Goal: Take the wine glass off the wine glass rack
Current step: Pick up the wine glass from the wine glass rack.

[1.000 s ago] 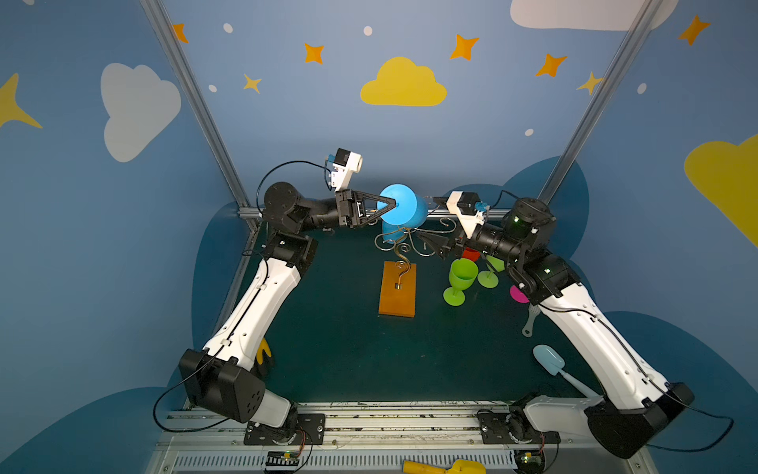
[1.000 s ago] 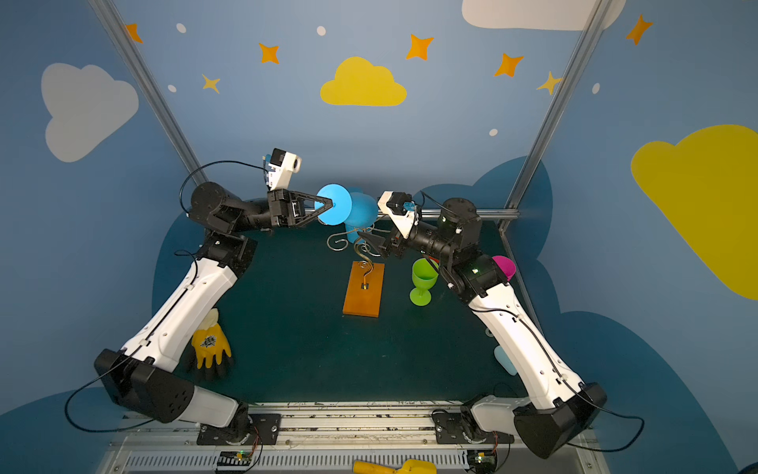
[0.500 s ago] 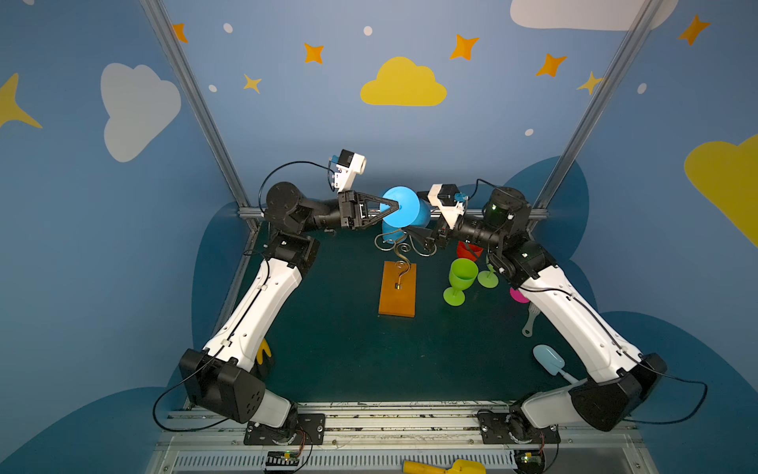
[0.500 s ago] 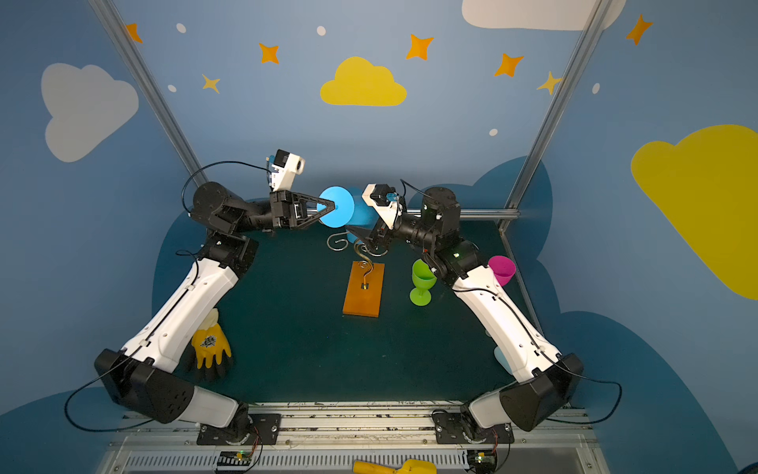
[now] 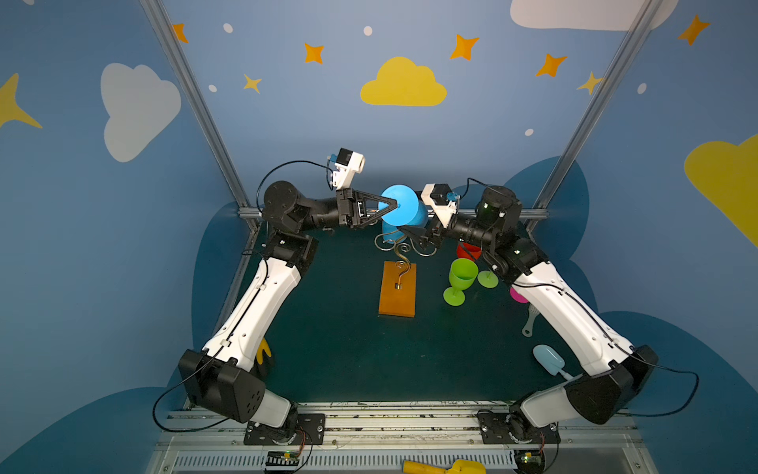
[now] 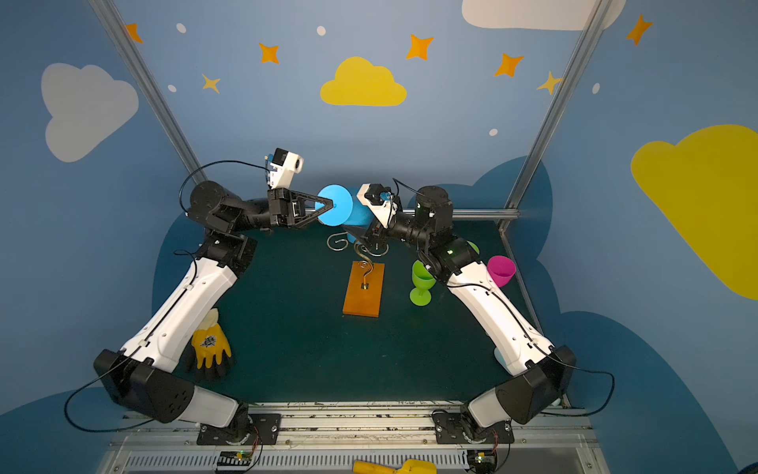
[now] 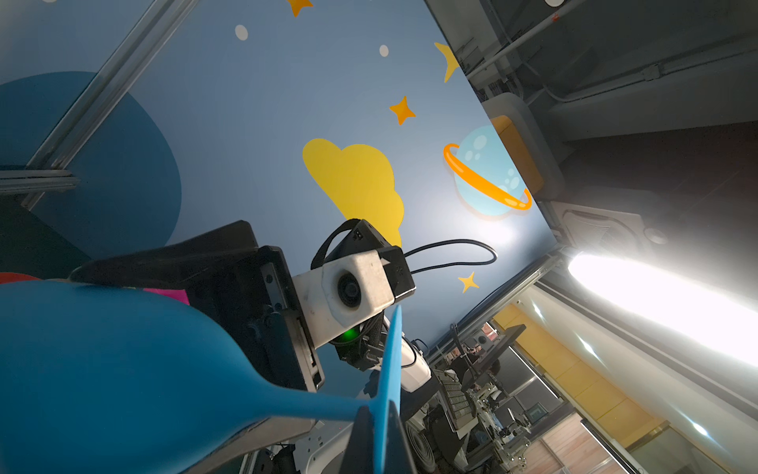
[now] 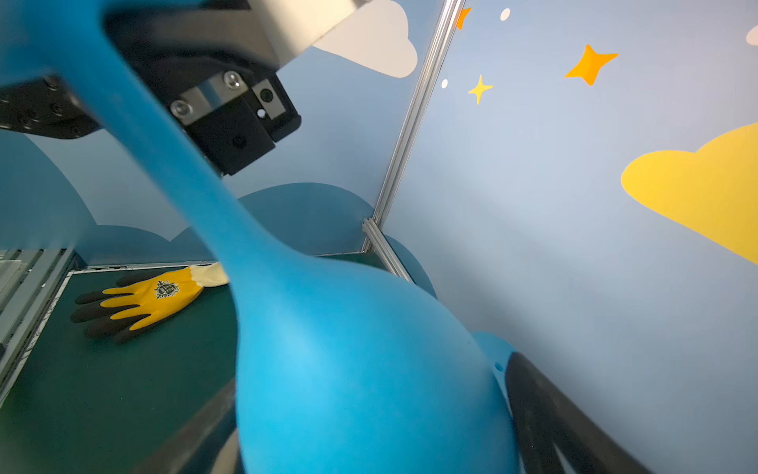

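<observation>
A blue wine glass [image 5: 404, 207] hangs tilted above the scroll arms of the gold wire wine glass rack [image 5: 400, 256], whose orange-brown base [image 5: 397, 295] lies on the mat. My left gripper [image 5: 394, 204] is shut on the rim of the glass's round foot [image 7: 389, 361]. From the other side, my right gripper [image 5: 410, 225] stands open, with the glass's bowl [image 8: 361, 381] between its fingers [image 8: 558, 431]. Whether those fingers touch the bowl does not show. Both top views show the glass [image 6: 336, 205] and the rack [image 6: 363, 256].
A green wine glass [image 5: 459, 279] stands right of the rack, by a second green foot [image 5: 488, 280] and a red cup [image 5: 467, 250]. A pink cup [image 6: 501, 269], a pale blue scoop [image 5: 547, 361] and a yellow glove [image 6: 209, 342] also lie on the mat.
My right arm has swung in from the right, bringing its open jaws around the blue glass's bowl. The left gripper has kept its hold on the foot and barely moved.
</observation>
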`<state>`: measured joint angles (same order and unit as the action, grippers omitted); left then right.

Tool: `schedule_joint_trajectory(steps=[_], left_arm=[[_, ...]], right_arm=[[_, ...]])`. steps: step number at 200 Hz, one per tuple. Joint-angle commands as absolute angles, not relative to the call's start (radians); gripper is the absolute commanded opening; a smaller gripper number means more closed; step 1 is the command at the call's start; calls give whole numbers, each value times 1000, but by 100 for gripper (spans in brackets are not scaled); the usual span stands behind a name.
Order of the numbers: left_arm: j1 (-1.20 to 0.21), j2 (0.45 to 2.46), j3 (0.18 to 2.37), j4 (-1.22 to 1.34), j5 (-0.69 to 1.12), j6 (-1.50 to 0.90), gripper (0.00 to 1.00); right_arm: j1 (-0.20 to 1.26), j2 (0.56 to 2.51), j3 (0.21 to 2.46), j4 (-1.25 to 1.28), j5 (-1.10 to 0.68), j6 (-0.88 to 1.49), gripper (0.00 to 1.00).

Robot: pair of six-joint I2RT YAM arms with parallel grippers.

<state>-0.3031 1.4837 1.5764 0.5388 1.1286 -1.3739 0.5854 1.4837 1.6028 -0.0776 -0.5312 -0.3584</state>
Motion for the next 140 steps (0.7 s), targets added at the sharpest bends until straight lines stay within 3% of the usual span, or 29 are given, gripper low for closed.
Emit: schedule_joint_trajectory(steps=[1,108,140], left_arm=[[-308,1464,1625,630,1132,-1390,3],[-308,1469,1634,687,1131,-1458,3],[-308,1473,1640,692,1131,-1464,3]], right_arm=[[597,1505,1620,-96,-501,-368,88],[627,1519,1634,-120,-431,-412,87],[632,1515,1627,-129,-424,-420,74]])
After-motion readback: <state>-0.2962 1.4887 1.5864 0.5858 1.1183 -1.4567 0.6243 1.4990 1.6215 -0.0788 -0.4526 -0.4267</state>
